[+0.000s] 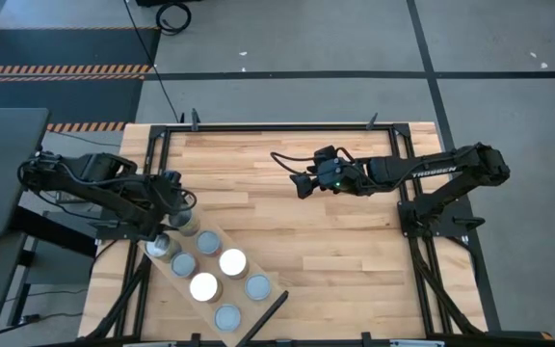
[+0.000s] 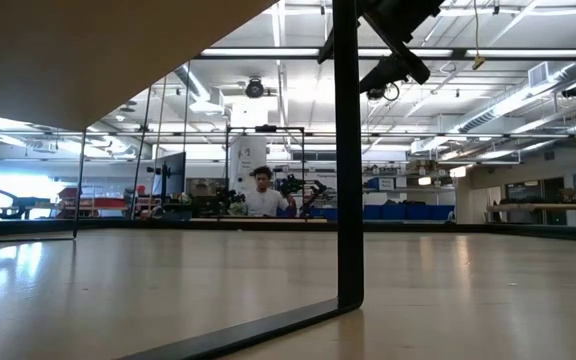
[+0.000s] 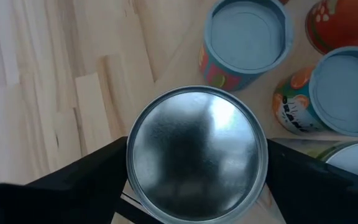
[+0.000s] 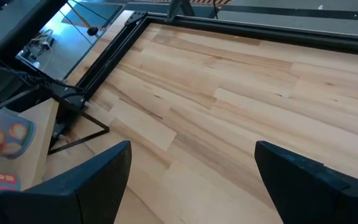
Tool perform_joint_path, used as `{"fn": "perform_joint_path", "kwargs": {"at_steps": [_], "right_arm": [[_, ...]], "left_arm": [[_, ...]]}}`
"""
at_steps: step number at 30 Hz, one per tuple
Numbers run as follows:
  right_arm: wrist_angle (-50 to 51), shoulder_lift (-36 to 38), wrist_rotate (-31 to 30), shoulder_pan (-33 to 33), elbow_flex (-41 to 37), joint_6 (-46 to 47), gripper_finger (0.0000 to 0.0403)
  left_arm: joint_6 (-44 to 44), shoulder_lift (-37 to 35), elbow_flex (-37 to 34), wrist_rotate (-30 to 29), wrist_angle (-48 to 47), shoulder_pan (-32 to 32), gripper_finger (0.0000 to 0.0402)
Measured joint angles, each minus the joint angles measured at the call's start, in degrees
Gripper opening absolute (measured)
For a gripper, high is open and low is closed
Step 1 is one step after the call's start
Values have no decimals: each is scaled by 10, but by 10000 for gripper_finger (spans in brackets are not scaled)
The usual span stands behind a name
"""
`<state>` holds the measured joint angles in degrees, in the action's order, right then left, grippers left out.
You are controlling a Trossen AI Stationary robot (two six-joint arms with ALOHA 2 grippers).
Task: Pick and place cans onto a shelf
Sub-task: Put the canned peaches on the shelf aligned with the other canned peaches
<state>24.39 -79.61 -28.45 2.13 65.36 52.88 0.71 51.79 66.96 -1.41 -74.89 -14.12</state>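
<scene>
The shelf (image 1: 270, 297), a pale plank lying slantwise at the table's near left, carries several cans (image 1: 232, 261) standing upright with white, grey-blue or silvery tops. My left gripper (image 1: 179, 218) hangs over the shelf's far end, pointing steeply down. It is open, one finger on each side of a silver-topped can (image 3: 196, 152) that stands upright there. Two grey-blue-topped cans (image 3: 247, 34) with colourful labels stand just on its near side. My right gripper (image 1: 302, 183) is open and holds nothing, raised over the bare middle of the table (image 4: 229, 99). My left gripper comes at the silver-topped can from above, slanting down. Its fingers (image 3: 92, 180) stand close against the can's two opposite sides below the rim (image 3: 129, 168). The can's wide top hides the sides, so I cannot tell whether the fingers touch it.
A black frame (image 1: 287, 125) runs round the table's edges. In the low view the shelf's underside (image 2: 88, 60) and a dark upright bar (image 2: 348, 150) fill the foreground. A person (image 2: 261, 195) stands far back in the room. The wooden tabletop (image 1: 287, 231) lies bare between the arms.
</scene>
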Motion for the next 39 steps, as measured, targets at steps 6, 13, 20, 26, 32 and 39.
{"fn": "perform_joint_path", "kwargs": {"at_steps": [6, 13, 20, 26, 32, 39], "right_arm": [[0, 0, 0, 5, 0, 2, 348], [0, 0, 0, 7, 0, 6, 348], [0, 0, 0, 11, 0, 8, 348], [0, 0, 0, 11, 0, 10, 348], [-2, 0, 0, 11, 0, 10, 348], [-2, 0, 0, 11, 0, 12, 348]], "left_arm": [[6, 0, 0, 8, 3, 0, 353], [-1, 0, 0, 16, 11, 0, 352], [-2, 0, 0, 17, 11, 0, 351], [-3, 0, 0, 17, 14, 0, 326], [-1, 0, -1, 17, 15, 0, 361], [6, 0, 22, 17, 8, 0, 389]]}}
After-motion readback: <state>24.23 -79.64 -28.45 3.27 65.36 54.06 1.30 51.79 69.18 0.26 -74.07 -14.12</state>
